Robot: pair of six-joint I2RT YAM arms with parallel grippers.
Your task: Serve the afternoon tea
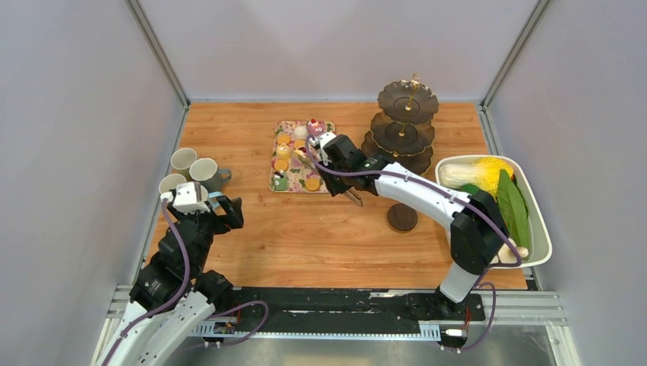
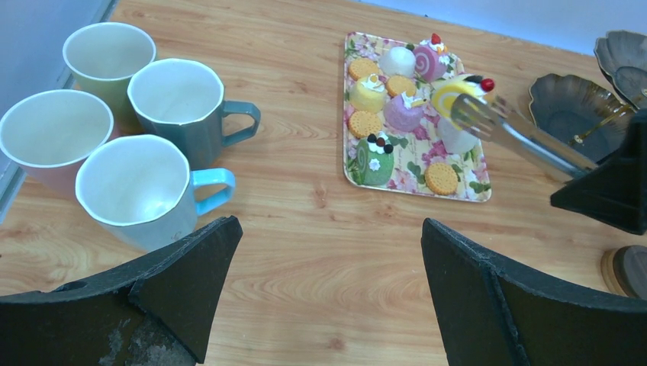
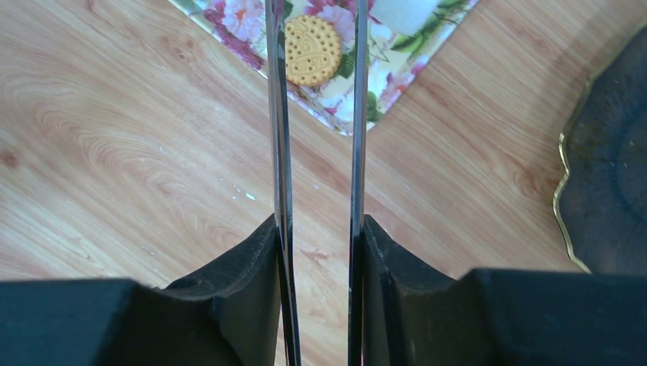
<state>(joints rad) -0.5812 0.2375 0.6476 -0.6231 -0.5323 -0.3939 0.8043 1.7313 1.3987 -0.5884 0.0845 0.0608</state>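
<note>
At the left, four mugs (image 2: pixel 172 95) stood clustered by the desk's (image 1: pixel 305 229) edge. The left pincer (image 2: pixel 328 229) hung just nearer than them, its jaws wide apart and holding nothing. In the middle lay the floral tray (image 2: pixel 427 149) of little cakes and biscuits. Over its middle the tongs (image 2: pixel 526 141) pinched a yellow roll cake (image 2: pixel 449 90) at their tips; whether the cake was clear of the tray could not be told. The right pincer (image 3: pixel 319 229) was clamped on the tongs' two blades, pressing them close together. The tongs' long axis ran from that pincer out to the far left, so the tips pointed away from the three-tier stand (image 1: pixel 407 122). The stand stood right of the tray and beyond the pincer, and no cake showed on its tiers. The coming move seemed to turn on this: the cake lay left of the pincer and the stand right of it, so the right arm, much the nearer, would have to swing the tips rightward. A coaster (image 1: pixel 402 217) lay nearer, right of the tongs.
</note>
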